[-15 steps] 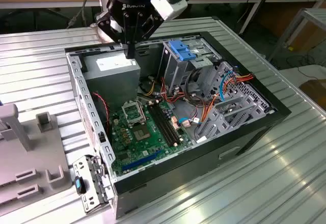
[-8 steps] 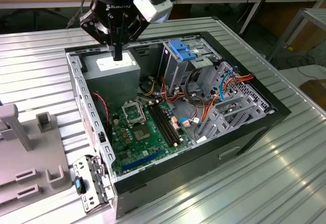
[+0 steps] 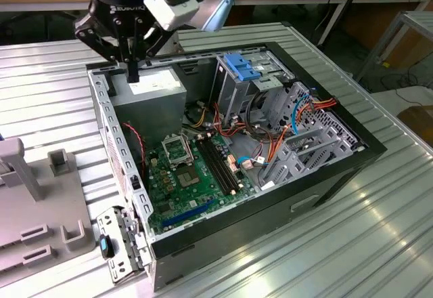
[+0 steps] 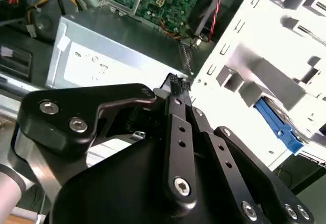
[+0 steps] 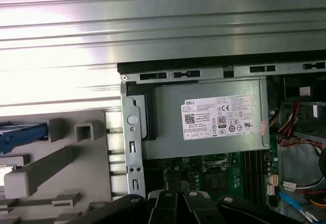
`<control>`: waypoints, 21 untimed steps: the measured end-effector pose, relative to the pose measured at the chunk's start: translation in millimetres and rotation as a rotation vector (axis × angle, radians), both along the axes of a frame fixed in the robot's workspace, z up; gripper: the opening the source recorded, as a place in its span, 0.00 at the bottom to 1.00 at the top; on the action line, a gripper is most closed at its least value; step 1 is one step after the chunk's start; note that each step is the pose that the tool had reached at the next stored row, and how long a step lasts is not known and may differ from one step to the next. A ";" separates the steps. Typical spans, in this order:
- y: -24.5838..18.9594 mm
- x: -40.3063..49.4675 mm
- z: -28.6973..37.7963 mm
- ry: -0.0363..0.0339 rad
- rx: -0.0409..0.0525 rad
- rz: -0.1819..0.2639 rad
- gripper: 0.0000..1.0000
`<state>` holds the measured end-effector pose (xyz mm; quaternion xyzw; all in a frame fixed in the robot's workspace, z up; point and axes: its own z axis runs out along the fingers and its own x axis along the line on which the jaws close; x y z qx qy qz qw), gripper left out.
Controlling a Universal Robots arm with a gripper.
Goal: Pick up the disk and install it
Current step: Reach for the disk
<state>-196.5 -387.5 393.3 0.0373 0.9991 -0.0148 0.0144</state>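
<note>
Closed on nothing above the computer case's (image 3: pixel 223 240) corner, the claw (image 3: pixel 133 74) should probably meet the disk (image 5: pixel 20 135) beside that case squarely.

Gripper (image 3: pixel 133 74) black. Case (image 3: pixel 325 183) black; board (image 3: pixel 183 176) green; supply (image 3: pixel 152 91) grey, white label (image 5: pixel 219 118) with black print. Disk (image 5: pixel 23 132) rails bright blue. Cage latch (image 3: pixel 240 66) blue. Cables (image 3: pixel 323 101) orange and red. Table (image 3: pixel 338 257) silver, ribbed in parallel bands; fixture (image 3: pixel 54 203) plain grey

You've got an open PC case (image 3: pixel 291 206) on the ribbed surface (image 3: pixel 338 257): power supply (image 3: pixel 152 91) in one corner, green motherboard (image 3: pixel 183 183) beside it, grey fixture (image 3: pixel 40 203) at the exterior view's left.
</note>
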 end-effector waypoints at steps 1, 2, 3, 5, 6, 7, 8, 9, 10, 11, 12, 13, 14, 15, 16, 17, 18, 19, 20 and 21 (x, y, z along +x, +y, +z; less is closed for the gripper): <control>4.0 -4.8 0.0 0.0000 0.0000 0.000 0.11; 7.6 -15.5 0.1 0.0000 0.0000 0.000 0.11; 8.6 -23.2 0.0 0.0000 0.0002 0.000 0.11; 10.0 -39.1 0.1 0.0000 0.0005 0.000 0.11; 10.1 -43.6 0.0 0.0000 0.0006 0.000 0.11; 10.2 -48.5 0.0 0.0000 0.0008 0.000 0.11; 10.2 -53.0 0.0 -0.0001 0.0009 0.000 0.11; 10.3 -57.6 0.0 0.0000 0.0011 0.000 0.11; 10.4 -62.4 0.0 0.0000 0.0012 0.000 0.11; 10.4 -67.9 0.0 -0.0001 0.0013 0.000 0.11; 10.5 -72.7 0.0 0.0000 0.0013 0.000 0.11; 10.6 -77.5 0.0 -0.0001 0.0014 0.000 0.11; 10.8 -85.0 0.0 0.0000 0.0014 0.000 0.11; 10.9 -90.1 0.0 -0.0001 0.0014 0.000 0.11; 11.2 -98.9 0.0 -0.0001 0.0014 0.000 0.11; 11.6 -105.6 -0.1 0.0000 0.0014 0.000 0.11; 12.1 -112.1 -0.2 0.0000 0.0014 0.000 0.11; 12.7 -116.9 -0.2 0.0000 0.0014 0.000 0.11; 14.1 -124.4 -0.2 0.0001 0.0013 0.000 0.11; 14.8 -129.6 -0.3 0.0000 0.0013 0.000 0.11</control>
